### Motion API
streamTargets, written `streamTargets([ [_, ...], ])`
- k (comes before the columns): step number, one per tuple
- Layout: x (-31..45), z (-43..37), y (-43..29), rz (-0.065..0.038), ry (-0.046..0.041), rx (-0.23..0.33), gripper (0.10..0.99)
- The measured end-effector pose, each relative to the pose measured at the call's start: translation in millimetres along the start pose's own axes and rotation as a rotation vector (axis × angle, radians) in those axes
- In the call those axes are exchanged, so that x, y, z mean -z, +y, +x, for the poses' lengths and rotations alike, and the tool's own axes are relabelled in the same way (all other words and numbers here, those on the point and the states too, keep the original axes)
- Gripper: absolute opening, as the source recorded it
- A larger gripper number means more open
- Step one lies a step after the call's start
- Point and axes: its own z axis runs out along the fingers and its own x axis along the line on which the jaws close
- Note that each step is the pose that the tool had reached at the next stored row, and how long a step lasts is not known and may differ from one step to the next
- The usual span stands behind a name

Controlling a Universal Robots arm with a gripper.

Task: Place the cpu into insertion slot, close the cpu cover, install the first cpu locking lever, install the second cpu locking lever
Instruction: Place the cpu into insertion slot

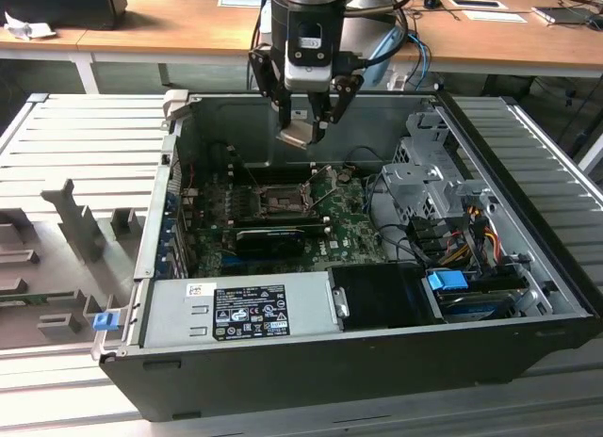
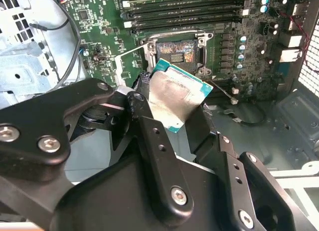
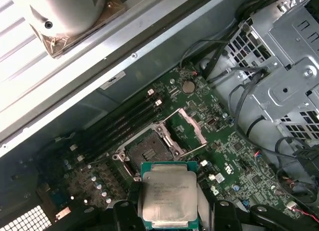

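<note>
The tool (image 1: 306, 126) pinches the cpu (image 1: 296, 136) by its edges, up in the air above the open insertion slot (image 1: 279, 200) inside the computer case (image 1: 377, 366).

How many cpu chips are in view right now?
1: the cpu is gripped by the end effector, up over the open computer case; the insertion slot lies empty.

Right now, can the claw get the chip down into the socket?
Probably yes: the claw holds the chip over the board, the socket lies bare, and its cover stands open.
</note>
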Motion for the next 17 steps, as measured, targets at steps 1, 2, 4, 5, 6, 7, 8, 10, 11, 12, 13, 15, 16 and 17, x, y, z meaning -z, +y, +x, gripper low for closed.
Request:
streamTargets([
  [1, -0.5, 0.0, 0.0, 0.0, 0.0, 0.0, 0.529],
  [2, -0.8, 0.0, -0.1, 0.0, 0.0, 0.0, 0.529],
  [4, -1.1, 0.0, -0.1, 0.0, -0.0005, -0.004, 0.529],
  [5, -1.4, 0.0, -0.1, 0.0, -0.001, -0.009, 0.529],
  [6, -1.5, 0.0, -0.1, 0.0, -0.0016, -0.015, 0.529],
  [7, -1.7, 0.0, -0.1, 0.0, -0.003, -0.032, 0.529],
  [8, -1.9, 0.0, -0.2, -0.001, -0.0042, -0.045, 0.529],
  [10, -2.2, 0.0, -0.2, -0.001, -0.0067, -0.073, 0.529],
  [11, -2.2, 0.0, -0.2, -0.001, -0.0076, -0.084, 0.529],
  [12, -2.5, -0.1, -0.2, -0.002, -0.0093, -0.104, 0.529],
  [13, -2.7, -0.1, -0.2, -0.002, -0.0115, -0.128, 0.529],
  [15, -3.0, -0.1, -0.3, -0.003, -0.0139, -0.155, 0.529],
  [16, -3.1, -0.1, -0.3, -0.003, -0.0145, -0.162, 0.529],
  [17, -3.2, -0.1, -0.3, -0.003, -0.0151, -0.168, 0.529],
])
